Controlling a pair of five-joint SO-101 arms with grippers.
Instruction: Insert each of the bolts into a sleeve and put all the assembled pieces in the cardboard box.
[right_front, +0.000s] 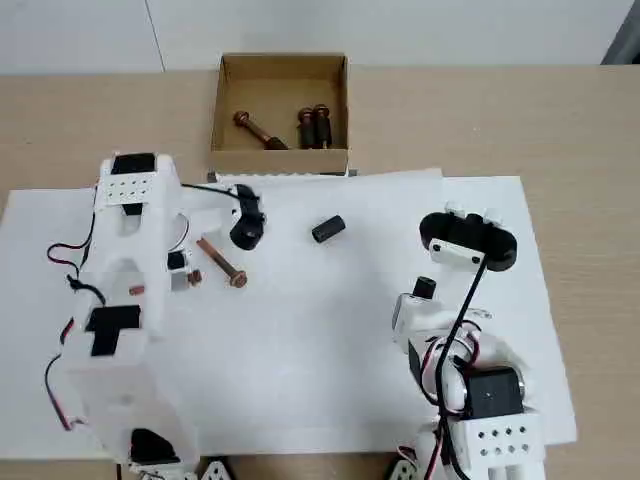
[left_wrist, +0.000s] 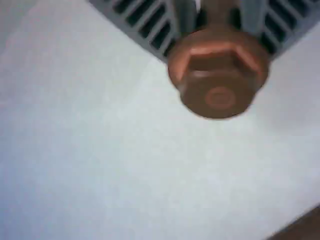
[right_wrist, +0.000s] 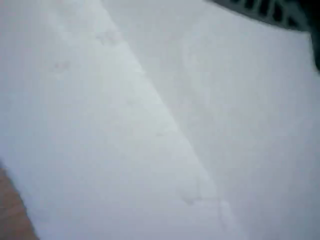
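**Op A:** Status on the left end effector (left_wrist: 216, 14)?

**Op B:** I see it closed on a bolt (right_front: 222, 262). Ribbed fingers (left_wrist: 142, 22) sit either side of the shank, hex head sticking out twd the wrist cam. The bolt's down at the white paper (right_front: 330, 350), can't tell if it touches. It's well apart from the cardboard box (right_front: 283, 160), off the box's front wall on the left arm's side.

**Op A:** Sleeve?

**Op B:** The black sleeve (right_front: 328, 229) is loose on the paper, nearer the box's front wall than the bolt is.

**Op A:** Rt side?

**Op B:** The right end effector (right_front: 468, 232) is over the paper, farther from the box than the sleeve. I can't tell if it's open. Inside the box I count three assembled pieces (right_front: 315, 127). Box and paper are both on the desk (right_front: 580, 130).
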